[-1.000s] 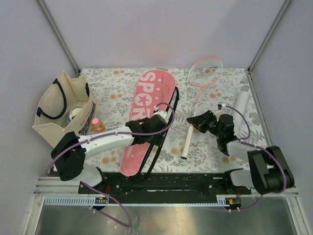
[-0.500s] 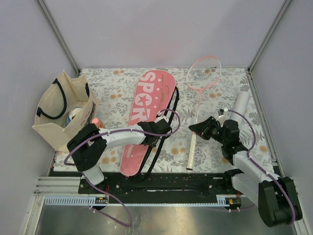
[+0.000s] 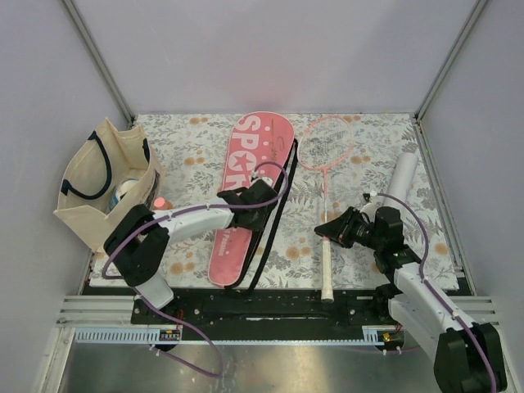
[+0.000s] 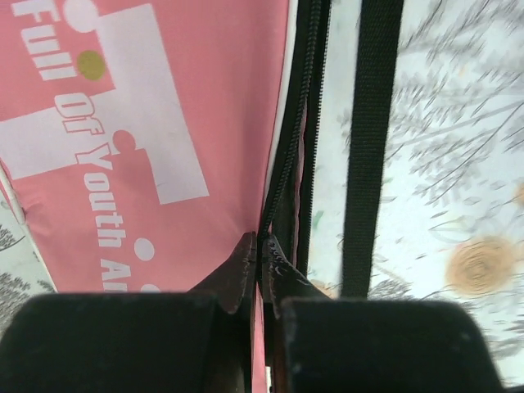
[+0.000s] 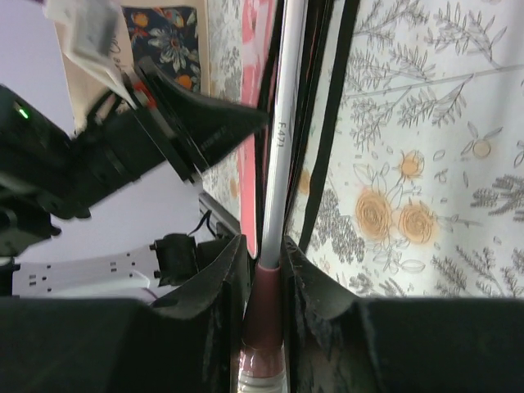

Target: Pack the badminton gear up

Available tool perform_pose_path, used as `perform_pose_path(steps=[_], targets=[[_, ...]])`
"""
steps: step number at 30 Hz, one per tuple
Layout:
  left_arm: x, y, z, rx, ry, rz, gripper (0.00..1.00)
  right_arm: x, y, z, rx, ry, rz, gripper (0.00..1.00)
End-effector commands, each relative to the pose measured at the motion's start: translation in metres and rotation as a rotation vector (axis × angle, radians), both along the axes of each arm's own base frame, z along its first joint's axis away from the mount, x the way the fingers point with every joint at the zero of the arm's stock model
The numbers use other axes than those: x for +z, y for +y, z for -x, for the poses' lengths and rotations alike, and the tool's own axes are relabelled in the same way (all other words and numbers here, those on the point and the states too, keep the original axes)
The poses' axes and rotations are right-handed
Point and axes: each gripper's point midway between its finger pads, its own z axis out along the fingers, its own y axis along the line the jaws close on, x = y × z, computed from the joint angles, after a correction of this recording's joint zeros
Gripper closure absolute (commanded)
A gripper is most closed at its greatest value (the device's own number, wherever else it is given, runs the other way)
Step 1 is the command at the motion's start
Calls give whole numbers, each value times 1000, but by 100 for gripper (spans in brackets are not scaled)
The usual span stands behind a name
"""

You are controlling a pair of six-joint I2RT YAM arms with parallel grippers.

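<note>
Left hand (image 4: 260, 250) tight on cover (image 4: 164, 147) edge, racket (image 3: 325, 143) beside

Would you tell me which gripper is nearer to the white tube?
Right. The right gripper holds a racket just left of the tube; the left gripper pinches the pink cover, farther left.

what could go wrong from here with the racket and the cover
1. The left gripper pinches only the thin zipper edge of the pink cover, so that edge may slip free.
2. The right gripper clamps the racket on its slim shaft near the handle. The racket could swivel in the grip, or its head could snag the black strap beside the cover.
</note>
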Motion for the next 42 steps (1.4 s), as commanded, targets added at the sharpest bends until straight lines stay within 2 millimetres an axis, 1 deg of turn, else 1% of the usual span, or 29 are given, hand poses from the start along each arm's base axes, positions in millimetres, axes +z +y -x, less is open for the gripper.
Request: perform_pose_path(steps=[1, 5, 9, 12, 15, 17, 18, 22, 26, 28, 33, 34, 37, 42], targets=[[65, -43, -30, 45, -56, 348, 100, 22, 6, 19, 86, -24, -24, 100], [84, -55, -33, 46, -35, 469, 100, 26, 8, 35, 128, -15, -58, 100], [100, -65, -32, 26, -29, 546, 100, 36, 10, 48, 160, -23, -110, 100], [107, -69, -31, 20, -36, 588, 100, 43, 11, 53, 167, -15, -144, 100], [111, -71, -29, 18, -37, 609, 100, 44, 13, 56, 181, 5, -156, 100], [111, -72, -28, 19, -33, 619, 100, 40, 13, 57, 190, 27, -150, 100], [112, -72, -28, 24, -33, 624, 100, 35, 12, 58, 187, 54, -136, 100], [111, -71, -27, 41, -28, 626, 100, 31, 7, 53, 128, 64, -109, 100], [109, -69, -28, 50, -27, 620, 100, 36, 6, 49, 79, 46, -152, 100], [107, -68, -28, 57, -26, 614, 100, 35, 4, 48, 58, 48, -159, 100], [107, -66, -29, 60, -33, 609, 100, 23, 1, 43, 22, 61, -143, 100], [107, -66, -29, 61, -35, 609, 100, 19, 2, 43, 24, 72, -141, 100], [108, -68, -29, 55, -37, 620, 100, 16, 5, 42, 53, 60, -152, 100], [108, -69, -28, 41, -40, 628, 100, 26, 12, 43, 135, 20, -172, 100]])
